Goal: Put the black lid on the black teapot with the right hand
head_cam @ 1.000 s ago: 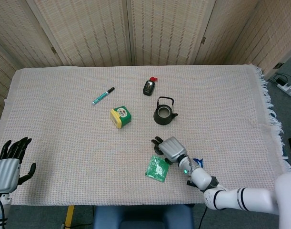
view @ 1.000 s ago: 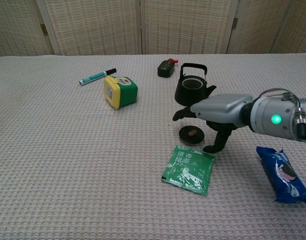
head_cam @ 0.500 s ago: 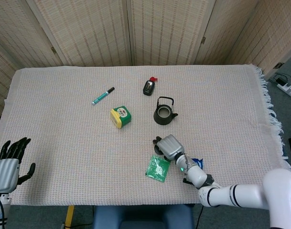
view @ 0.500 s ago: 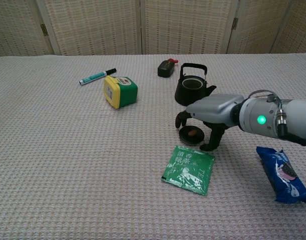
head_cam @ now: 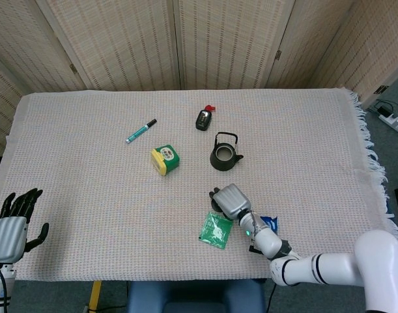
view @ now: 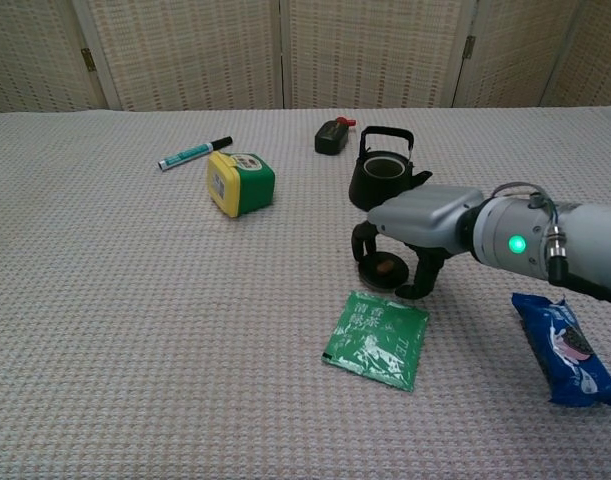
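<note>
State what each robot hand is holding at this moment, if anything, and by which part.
The right hand straddles the black lid, fingers down either side of its rim; whether it grips yet cannot be told. The left hand holds nothing.

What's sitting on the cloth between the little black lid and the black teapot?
Only bare cloth shows between the black lid and the black teapot in the chest view, though the right robot hand arches above the lid, its fingers reaching down on both sides.
</note>
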